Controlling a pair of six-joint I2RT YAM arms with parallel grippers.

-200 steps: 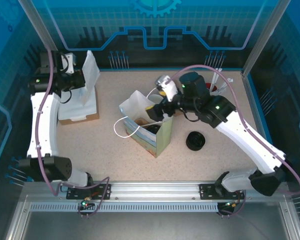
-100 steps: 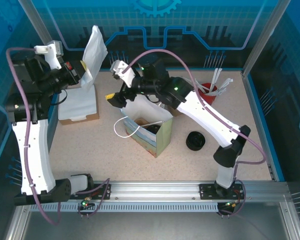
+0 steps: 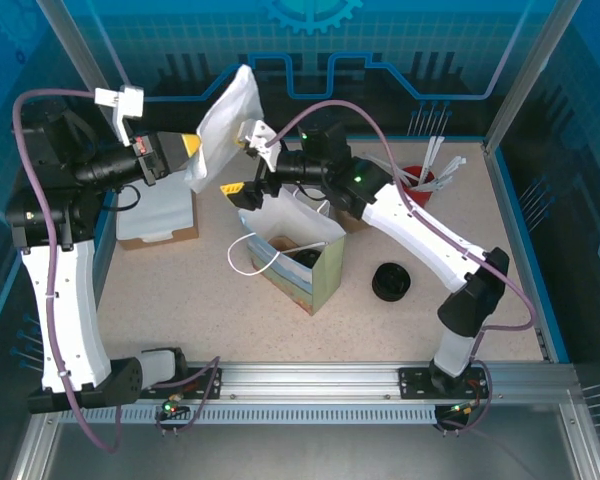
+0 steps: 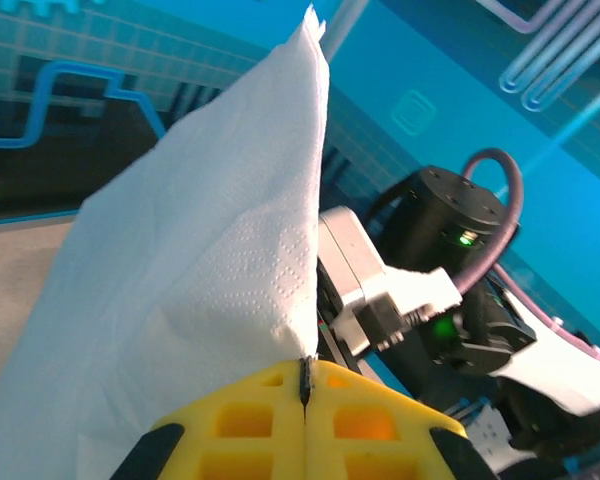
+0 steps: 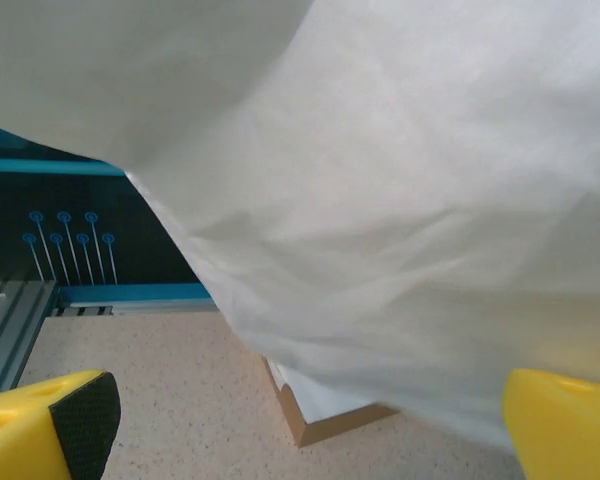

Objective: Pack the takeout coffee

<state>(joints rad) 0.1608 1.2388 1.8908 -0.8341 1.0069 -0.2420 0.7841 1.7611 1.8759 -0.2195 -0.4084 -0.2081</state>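
My left gripper [image 3: 194, 147] is shut on a corner of a white paper napkin [image 3: 226, 115], held in the air above the table's back left. In the left wrist view the yellow fingers [image 4: 240, 420] pinch the napkin [image 4: 200, 250] at its lower corner. My right gripper [image 3: 243, 165] stands open right beside the napkin, its jaws wide apart, above the back edge of the paper bag [image 3: 315, 270]. From the right wrist the napkin [image 5: 400, 180] hangs just ahead of the open gripper [image 5: 305, 430]. A dark shape [image 3: 302, 258] low inside the bag seems to be the takeout coffee.
A cardboard box of napkins [image 3: 158, 218] sits at the back left, its corner [image 5: 330, 425] below the hanging napkin. A stack of black lids [image 3: 391, 282] lies right of the bag. A red cup of stirrers [image 3: 421, 178] stands at the back right.
The left arm lifted the napkin and carried it right, up to the right gripper. The right arm moved a little left and back, to above the bag's back edge, and stayed open.
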